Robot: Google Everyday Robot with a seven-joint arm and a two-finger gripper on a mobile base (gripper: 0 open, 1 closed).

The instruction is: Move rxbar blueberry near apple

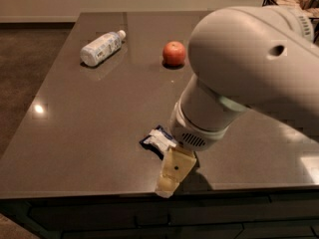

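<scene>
Your gripper (pixel 173 175) hangs right at the rxbar blueberry (pixel 155 139), probably lining up a grab. Can't tell if it's closed. The apple (pixel 174 53) sits well apart.

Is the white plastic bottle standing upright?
No, the white plastic bottle lies on its side, far from the gripper at the dark table's near edge.

Half the rxbar blueberry (pixel 155 139) behind hand (pixel 173 175)
</scene>
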